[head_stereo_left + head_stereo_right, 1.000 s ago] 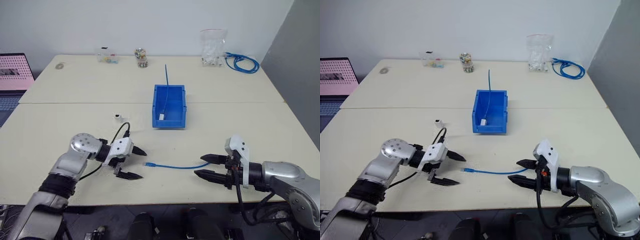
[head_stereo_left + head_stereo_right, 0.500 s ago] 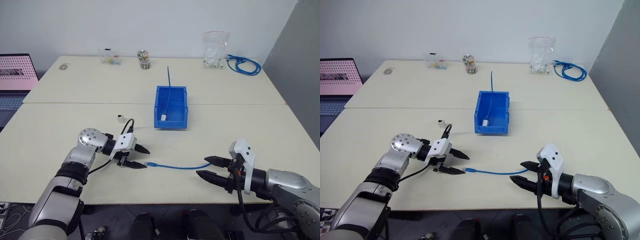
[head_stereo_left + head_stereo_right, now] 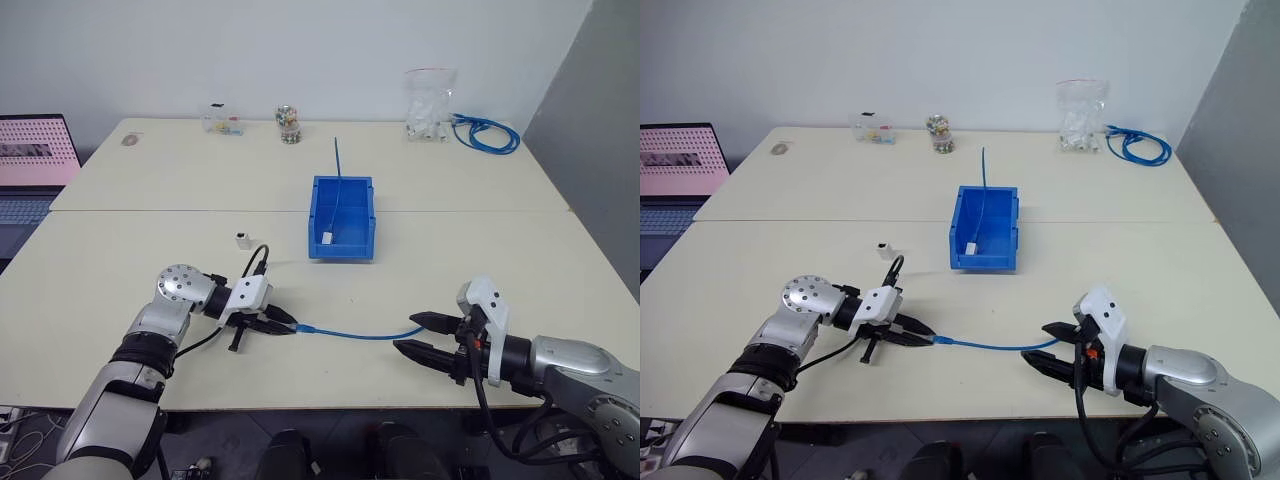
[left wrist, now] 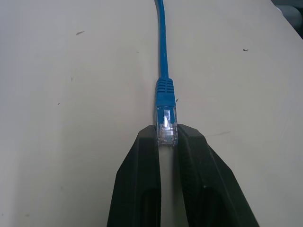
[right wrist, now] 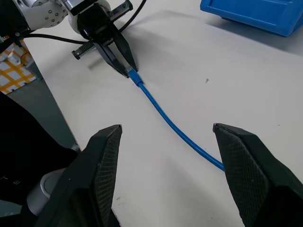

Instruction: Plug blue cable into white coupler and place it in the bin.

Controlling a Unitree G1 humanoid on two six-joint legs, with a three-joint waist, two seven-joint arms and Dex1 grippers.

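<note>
Grip first: your left gripper (image 4: 166,142) is clenched on the clear plug of the thin bright-blue cable (image 3: 360,335), which lies on the beige surface (image 3: 150,270). Your right gripper (image 3: 418,334) stands released around the cable's other end.

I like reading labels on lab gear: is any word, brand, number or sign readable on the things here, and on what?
None can be read.
The laptop screen shows a pink dotted pattern, no letters.
The blue bin, blue cable and clear bag carry no visible print.
</note>
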